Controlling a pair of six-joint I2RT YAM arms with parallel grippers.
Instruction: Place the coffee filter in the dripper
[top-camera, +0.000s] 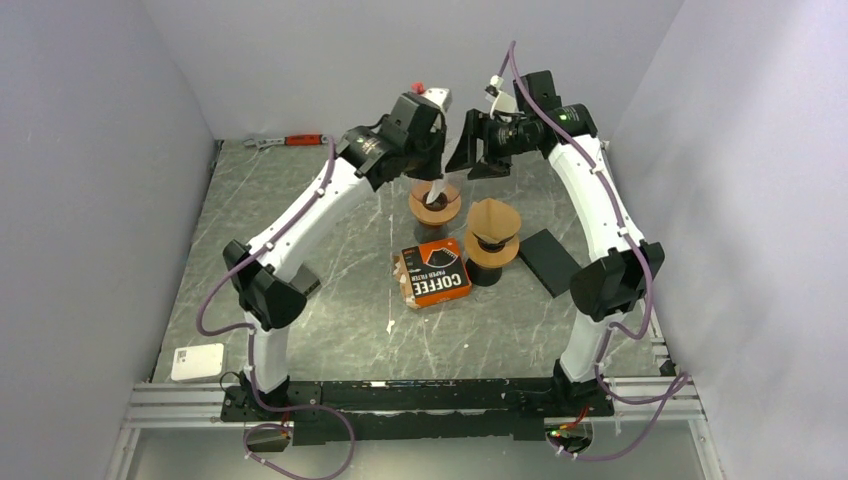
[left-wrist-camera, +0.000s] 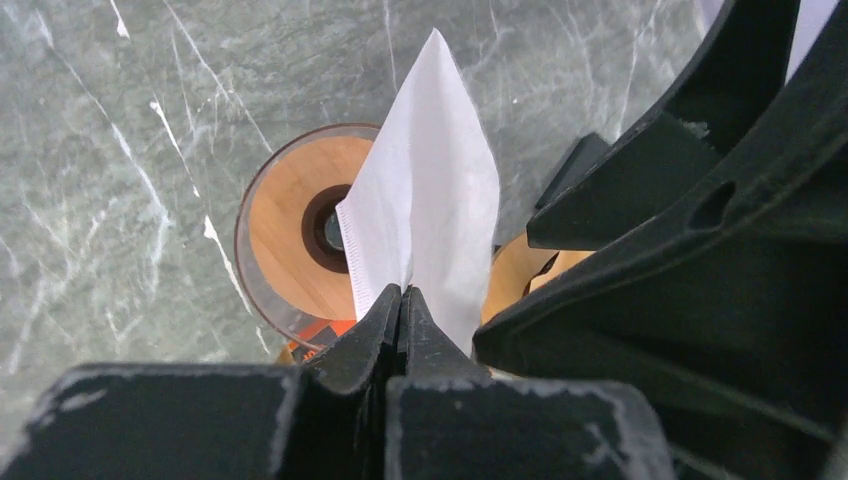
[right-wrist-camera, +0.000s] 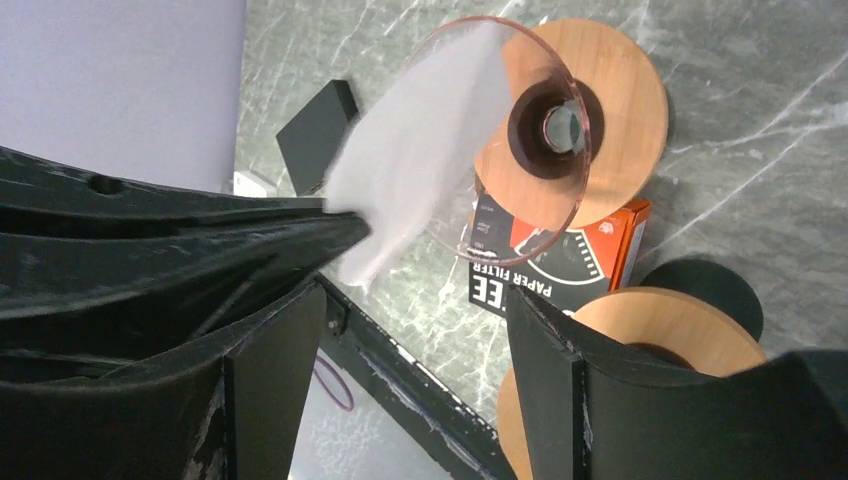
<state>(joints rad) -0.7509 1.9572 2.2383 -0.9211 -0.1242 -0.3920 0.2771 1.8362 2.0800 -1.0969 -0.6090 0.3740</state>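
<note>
**Operator:** State the condition of the left gripper and the reason for it.

**Technician:** Its jaws are pressed together on one edge of the white paper filter. An edge pinch leaves the pointed end free, so that end can enter the cone first.

**Operator:** Locate the filter relative to the glass dripper.

**Technician:** The filter hangs over the dripper with its point directed downward. In the left wrist view the point lies toward one side of the rim, not over the centre hole. Contact with the glass cannot be determined.

**Operator:** And the right gripper?

**Technician:** Its jaws are partly open and hold nothing. It hovers just beside the dripper, probably positioned to steady the paper or press it in.

**Operator:** What are the hazards?

**Technician:** The paper is thin and folded flat. If it is released off-centre, it will likely lean on the rim or slide out toward the filter box. Centre it before opening the jaws.
</note>
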